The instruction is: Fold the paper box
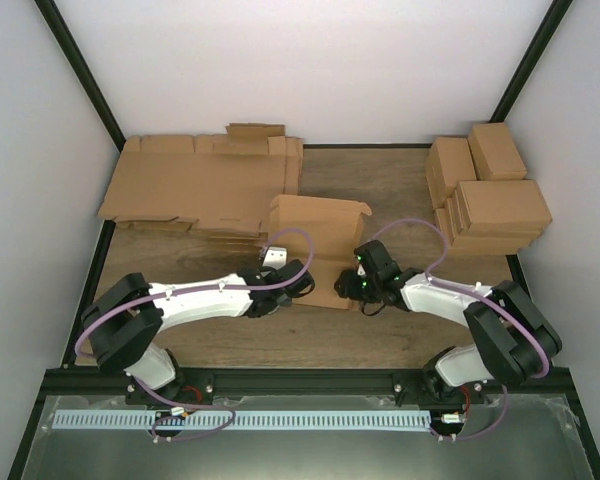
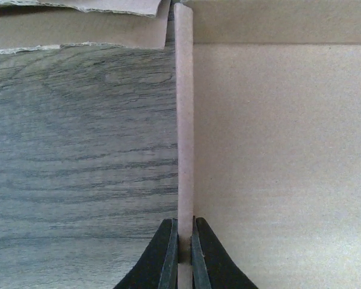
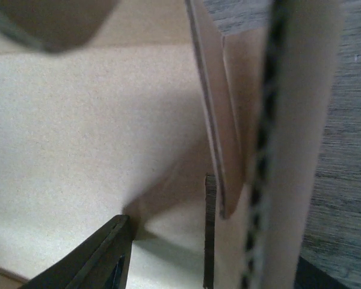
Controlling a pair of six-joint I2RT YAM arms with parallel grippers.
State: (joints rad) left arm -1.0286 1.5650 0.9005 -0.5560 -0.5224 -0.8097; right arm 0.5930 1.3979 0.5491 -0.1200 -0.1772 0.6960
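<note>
The paper box lies half-formed at the middle of the table, its back wall standing. My left gripper sits at the box's near left corner. In the left wrist view this gripper is shut on the top edge of the upright left wall, with the box floor to its right. My right gripper is at the near right corner. In the right wrist view it stands open astride the raised right wall and an inner flap. Its left finger is clear of the cardboard.
A pile of flat brown sheets covers the back left of the table. Stacked finished boxes stand at the back right. Bare wooden tabletop lies left of the box. A black frame runs along the near edge.
</note>
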